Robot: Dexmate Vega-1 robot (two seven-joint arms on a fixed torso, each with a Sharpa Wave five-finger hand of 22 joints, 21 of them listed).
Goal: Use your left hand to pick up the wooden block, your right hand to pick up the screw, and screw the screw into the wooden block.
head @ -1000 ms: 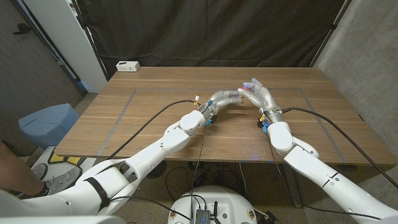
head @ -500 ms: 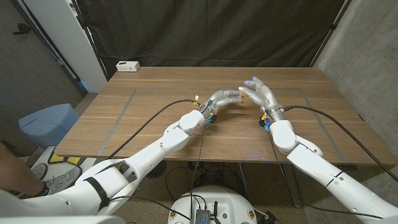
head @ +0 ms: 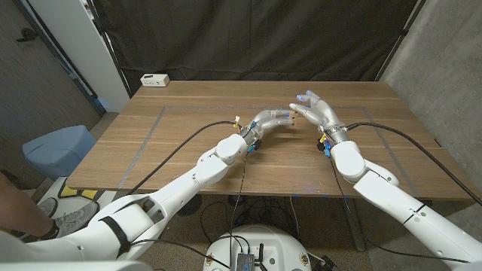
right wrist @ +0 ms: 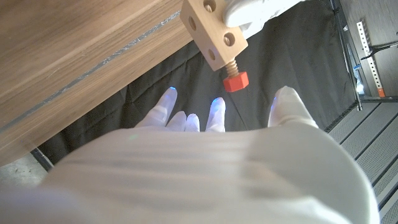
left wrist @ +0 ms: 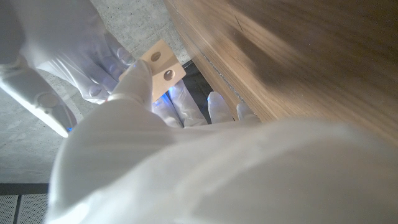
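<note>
Up close, your right wrist view settles what the head view blurs: the block is gripped at its top by the left hand, and the screw, red-headed, stands in one of its holes with some thread still showing between head and wood. In the head view the block is only a pale sliver at the left hand's fingertips, held above the table near its middle, and you cannot make out the screw there at all. Your right hand sits just beside the block with its fingers spread; in its own wrist view the right hand has its fingertips apart and short of the screw head, touching nothing. The left wrist view gives you the block from its other side, two holes visible, pinched by the left hand, whose bulk hides most of the block. A white box sits at the table's far left corner.
</note>
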